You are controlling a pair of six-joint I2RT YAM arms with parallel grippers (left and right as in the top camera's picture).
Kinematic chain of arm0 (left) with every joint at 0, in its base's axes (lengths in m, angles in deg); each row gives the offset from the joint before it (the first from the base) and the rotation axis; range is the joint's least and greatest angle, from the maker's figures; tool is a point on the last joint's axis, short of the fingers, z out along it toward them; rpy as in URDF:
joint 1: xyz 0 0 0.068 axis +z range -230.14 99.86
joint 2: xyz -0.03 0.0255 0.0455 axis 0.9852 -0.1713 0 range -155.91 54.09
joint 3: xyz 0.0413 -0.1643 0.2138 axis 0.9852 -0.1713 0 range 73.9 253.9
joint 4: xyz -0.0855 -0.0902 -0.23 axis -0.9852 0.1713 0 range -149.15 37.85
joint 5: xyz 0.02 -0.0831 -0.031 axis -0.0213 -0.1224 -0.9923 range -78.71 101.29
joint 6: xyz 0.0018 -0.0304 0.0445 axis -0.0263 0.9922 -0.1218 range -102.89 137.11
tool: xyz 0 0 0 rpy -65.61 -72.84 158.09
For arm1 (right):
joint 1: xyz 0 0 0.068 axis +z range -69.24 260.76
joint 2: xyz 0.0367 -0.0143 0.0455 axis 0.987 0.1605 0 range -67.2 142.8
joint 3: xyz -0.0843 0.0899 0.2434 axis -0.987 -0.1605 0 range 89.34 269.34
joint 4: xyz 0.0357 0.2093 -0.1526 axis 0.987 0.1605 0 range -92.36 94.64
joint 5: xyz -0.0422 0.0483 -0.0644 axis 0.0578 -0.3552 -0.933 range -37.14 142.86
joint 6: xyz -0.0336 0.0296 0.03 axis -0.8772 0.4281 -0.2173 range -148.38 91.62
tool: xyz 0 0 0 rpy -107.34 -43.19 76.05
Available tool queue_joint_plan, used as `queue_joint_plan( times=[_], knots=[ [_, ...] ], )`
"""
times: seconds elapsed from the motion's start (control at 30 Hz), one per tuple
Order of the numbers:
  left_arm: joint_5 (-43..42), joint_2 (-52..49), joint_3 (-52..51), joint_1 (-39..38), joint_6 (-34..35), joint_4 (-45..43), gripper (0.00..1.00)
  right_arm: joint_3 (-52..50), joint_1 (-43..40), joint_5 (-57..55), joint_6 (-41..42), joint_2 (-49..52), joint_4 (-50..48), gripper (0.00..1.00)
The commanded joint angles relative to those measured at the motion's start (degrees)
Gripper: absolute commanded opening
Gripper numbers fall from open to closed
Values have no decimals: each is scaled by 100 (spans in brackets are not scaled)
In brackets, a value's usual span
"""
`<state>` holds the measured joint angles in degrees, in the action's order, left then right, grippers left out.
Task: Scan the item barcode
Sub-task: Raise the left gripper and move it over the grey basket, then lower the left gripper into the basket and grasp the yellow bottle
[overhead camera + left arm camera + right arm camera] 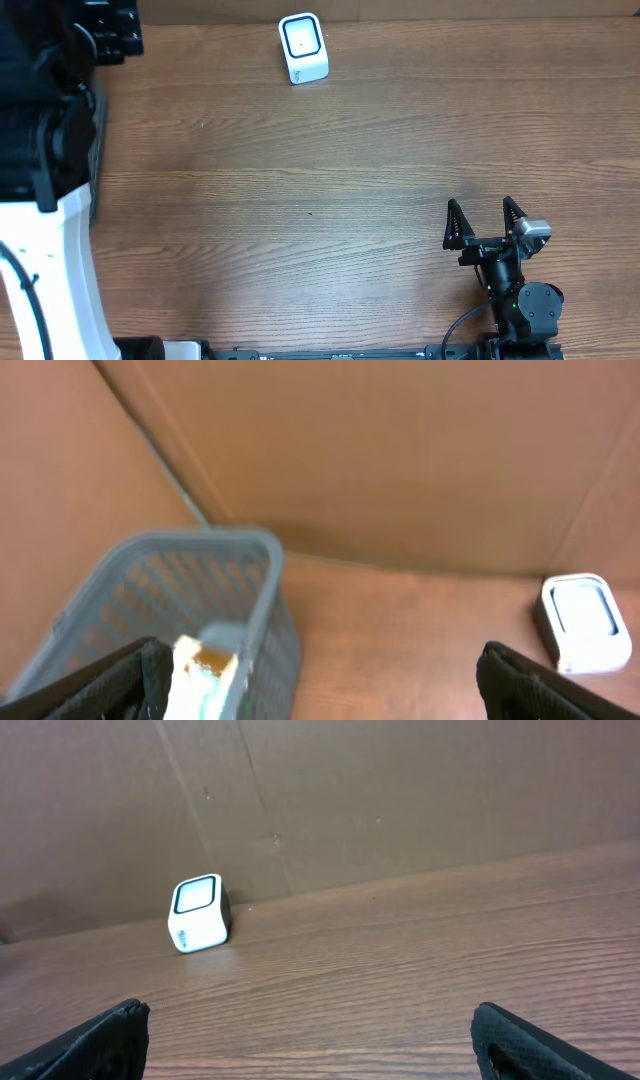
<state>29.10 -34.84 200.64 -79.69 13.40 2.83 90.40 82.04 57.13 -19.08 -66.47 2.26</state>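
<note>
My left end effector spread wide, empty, facing grey mesh plastic basket | white-and-brown packet inside basket | white boxy scanner at far edge of brown wooden bench | my right end effector spread, empty, near front edge

My right gripper sits with jaws spread wide, its arm folded close behind it. My left gripper gapes just as wide.
</note>
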Motion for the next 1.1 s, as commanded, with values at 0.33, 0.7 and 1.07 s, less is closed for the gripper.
queue_joint_plan(
  times=[0.33, 0.7, 1.07],
  knots=[
    [-1486, -208, 83, 2411, 1021, 1207, 100, -61, 37, 15, -20, -57, -22, 100],
    [-1486, -758, -522, 3958, 1899, 1425, 99, -61, 37, 15, -20, -57, -22, 100],
    [-1421, -1469, -780, 4052, 1545, 1539, 99, -61, 37, 13, -20, -57, -20, 100]
  ],
)
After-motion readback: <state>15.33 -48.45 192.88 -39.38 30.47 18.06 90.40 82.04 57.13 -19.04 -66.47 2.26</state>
